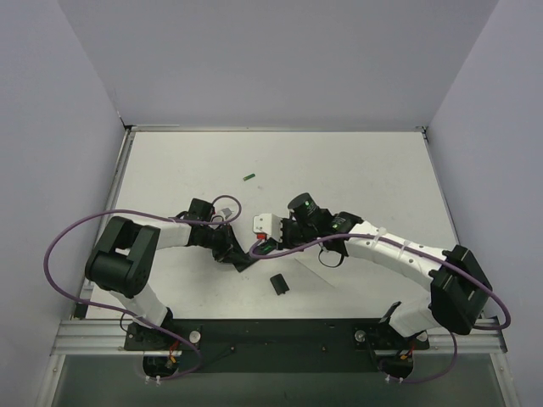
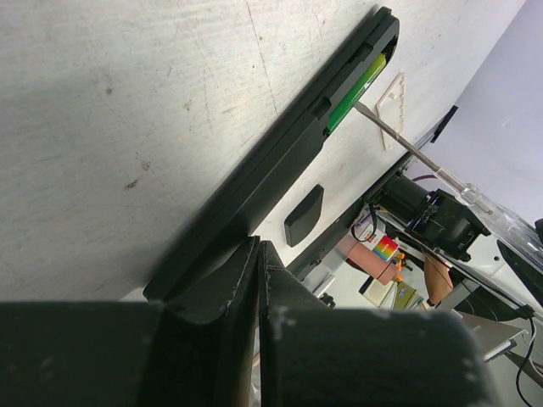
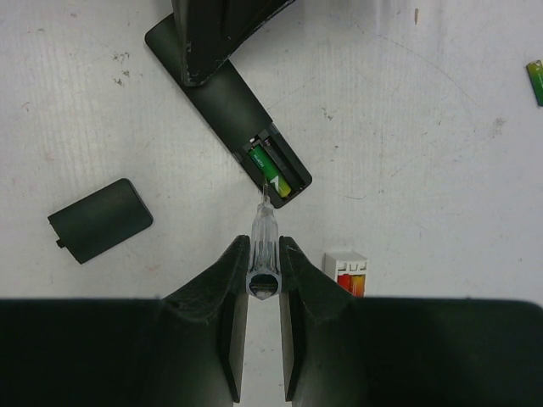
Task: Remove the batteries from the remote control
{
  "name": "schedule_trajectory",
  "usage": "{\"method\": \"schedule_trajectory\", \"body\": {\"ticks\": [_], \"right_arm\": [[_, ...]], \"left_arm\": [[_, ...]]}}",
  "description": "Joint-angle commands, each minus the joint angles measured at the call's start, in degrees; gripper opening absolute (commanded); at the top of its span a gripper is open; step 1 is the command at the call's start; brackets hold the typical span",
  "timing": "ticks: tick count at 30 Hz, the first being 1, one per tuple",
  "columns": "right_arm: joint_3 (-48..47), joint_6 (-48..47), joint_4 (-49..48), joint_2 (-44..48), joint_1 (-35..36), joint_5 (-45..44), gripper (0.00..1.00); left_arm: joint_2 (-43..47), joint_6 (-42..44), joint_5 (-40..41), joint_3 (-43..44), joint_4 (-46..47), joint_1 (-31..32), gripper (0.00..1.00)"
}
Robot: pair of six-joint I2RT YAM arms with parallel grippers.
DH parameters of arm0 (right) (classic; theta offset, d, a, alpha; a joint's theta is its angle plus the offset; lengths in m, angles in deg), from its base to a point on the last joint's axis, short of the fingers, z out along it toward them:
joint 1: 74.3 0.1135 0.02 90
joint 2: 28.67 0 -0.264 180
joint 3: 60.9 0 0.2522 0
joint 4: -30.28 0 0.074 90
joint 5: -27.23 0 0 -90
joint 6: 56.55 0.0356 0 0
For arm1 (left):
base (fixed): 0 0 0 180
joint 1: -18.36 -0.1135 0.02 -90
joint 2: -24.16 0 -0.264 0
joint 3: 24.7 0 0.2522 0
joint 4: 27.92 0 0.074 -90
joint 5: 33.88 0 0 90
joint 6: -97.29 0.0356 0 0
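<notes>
On scuffed white walled table (image 1: 356, 170), left gripper (image 2: 257, 248) shut, pressing on remote control (image 2: 280, 161), right gripper (image 3: 263, 244) on screwdriver (image 3: 263, 222).

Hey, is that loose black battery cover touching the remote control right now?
Apart. The right wrist view shows a strip of bare table between the battery cover and the remote control, so they lie side by side without contact.

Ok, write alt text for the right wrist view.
The right gripper holds a clear-handled screwdriver, its tip at a green battery in the remote control's open slot. The left gripper, shut, presses on the remote's far end; the cover lies left, another battery at the right edge.
</notes>
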Motion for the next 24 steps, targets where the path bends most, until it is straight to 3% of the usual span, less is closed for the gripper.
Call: {"method": "schedule_trajectory", "body": {"ticks": [1,10,24], "right_arm": [[-1.4,-2.2,2.0,-2.3,0.8,0.2,0.00],[-1.2,-3.5,3.9,-6.3,1.2,1.1,0.00],[-11.9,-5.1,13.4,-14.3,-3.1,6.6,0.00]], "left_arm": [[-1.4,2.1,5.1,1.1,-1.4,0.1,0.13],[-1.9,2.1,5.6,1.2,-1.6,0.1,0.13],[-2.0,2.1,6.3,0.9,-1.9,0.1,0.13]]}}
